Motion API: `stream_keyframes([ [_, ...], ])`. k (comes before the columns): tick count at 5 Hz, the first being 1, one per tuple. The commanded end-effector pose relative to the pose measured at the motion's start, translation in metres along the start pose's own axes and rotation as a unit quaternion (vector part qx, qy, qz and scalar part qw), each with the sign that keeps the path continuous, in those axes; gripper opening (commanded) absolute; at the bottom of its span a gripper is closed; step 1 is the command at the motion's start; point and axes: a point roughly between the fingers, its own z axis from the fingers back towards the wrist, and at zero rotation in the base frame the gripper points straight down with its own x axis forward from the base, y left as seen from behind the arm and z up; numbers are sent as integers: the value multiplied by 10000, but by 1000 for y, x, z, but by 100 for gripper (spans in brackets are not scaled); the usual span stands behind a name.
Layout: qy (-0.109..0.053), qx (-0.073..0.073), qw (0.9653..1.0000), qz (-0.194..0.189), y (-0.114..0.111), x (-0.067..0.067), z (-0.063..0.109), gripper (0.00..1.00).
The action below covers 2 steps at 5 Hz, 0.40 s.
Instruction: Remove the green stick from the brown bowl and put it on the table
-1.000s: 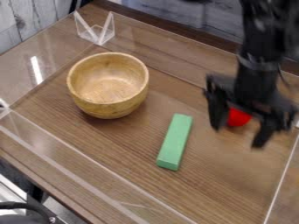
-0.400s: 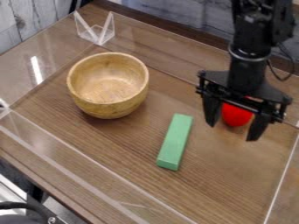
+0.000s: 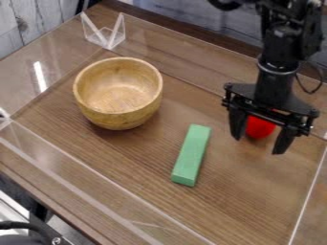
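No readable text or labels anywhere (the small view possibly hides some).
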Motion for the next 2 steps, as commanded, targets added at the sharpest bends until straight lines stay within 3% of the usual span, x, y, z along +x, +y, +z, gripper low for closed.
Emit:
stream_keyframes([
  [1, -233, -116, 9993, -267, 9, 8, 13, 100],
  [2, -198, -113, 9983, -544, 21, 5, 10, 100],
])
